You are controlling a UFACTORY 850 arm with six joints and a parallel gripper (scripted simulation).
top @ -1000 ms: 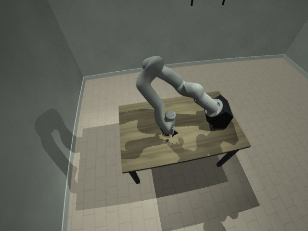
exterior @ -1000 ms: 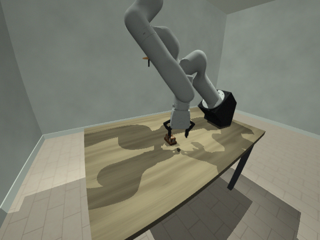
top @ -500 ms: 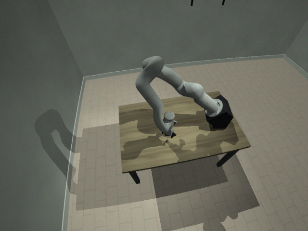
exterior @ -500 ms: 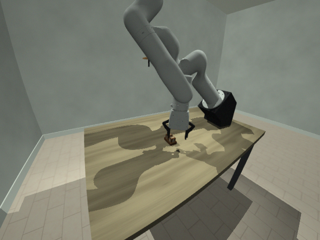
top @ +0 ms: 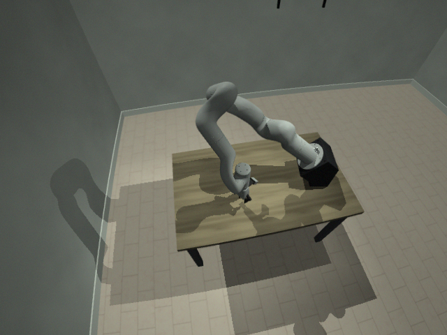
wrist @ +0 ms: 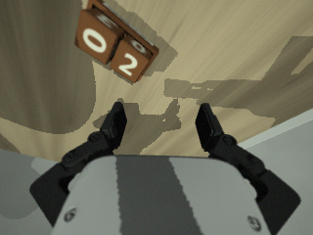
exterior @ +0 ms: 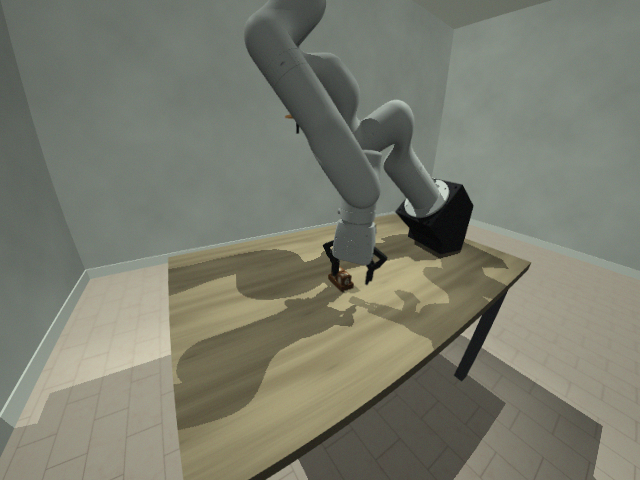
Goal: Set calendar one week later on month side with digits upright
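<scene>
I count one arm, one gripper and one calendar on one wooden table. The calendar holds two brown cubes side by side. On my wrist feed the first cube shows a white 0 and the second cube a white 2 on their upward faces; the pair sits at about eleven o'clock from the gap between the fingers, tilted across the picture. The tray's rim shows only as a thin brown edge behind both cubes, and I cannot read any month name from here.

The claw is spread to its full width and holds nothing — both black fingers hang over bare wood, apart from the cubes.

On the exterior feed the gripper hangs just above the table, and the calendar sits close under its left-hand fingertip, at roughly seven o'clock from the wrist body. The arm's single black pedestal stands at the table's far corner — about two o'clock from the calendar.
</scene>
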